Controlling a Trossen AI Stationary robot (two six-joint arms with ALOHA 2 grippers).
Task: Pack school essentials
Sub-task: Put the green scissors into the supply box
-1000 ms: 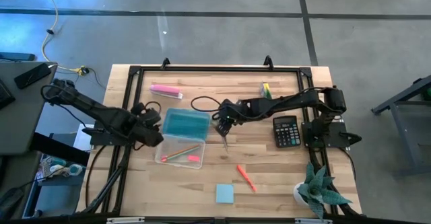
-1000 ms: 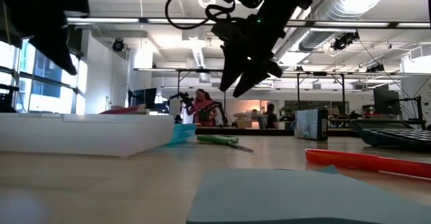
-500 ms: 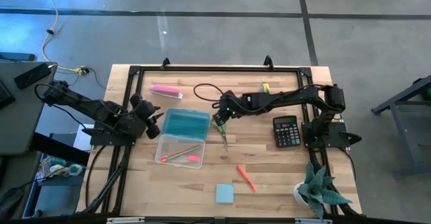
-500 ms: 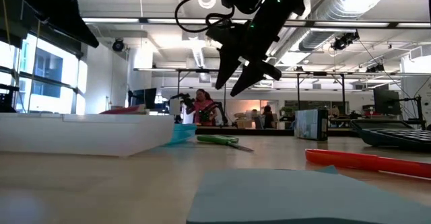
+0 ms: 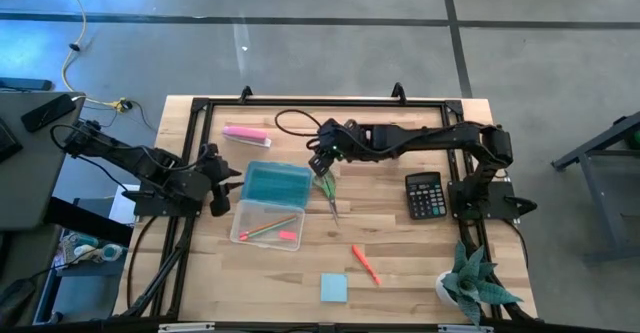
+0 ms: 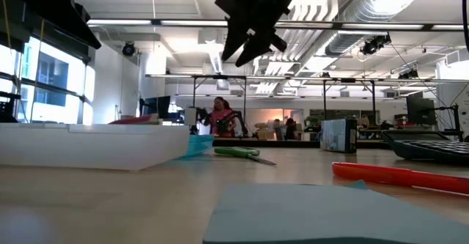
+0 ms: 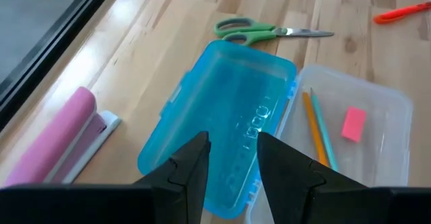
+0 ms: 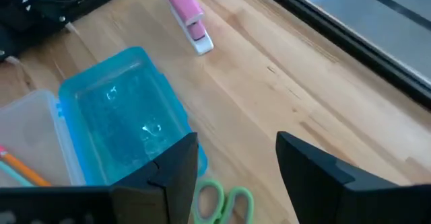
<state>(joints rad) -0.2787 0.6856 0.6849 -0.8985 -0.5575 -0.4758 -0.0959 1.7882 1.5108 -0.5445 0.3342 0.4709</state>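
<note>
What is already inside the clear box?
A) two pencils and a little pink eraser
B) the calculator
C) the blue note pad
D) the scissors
A: the clear box holds an orange pencil, a green pencil and a pink eraser; the scissors lie outside on the table.
</note>
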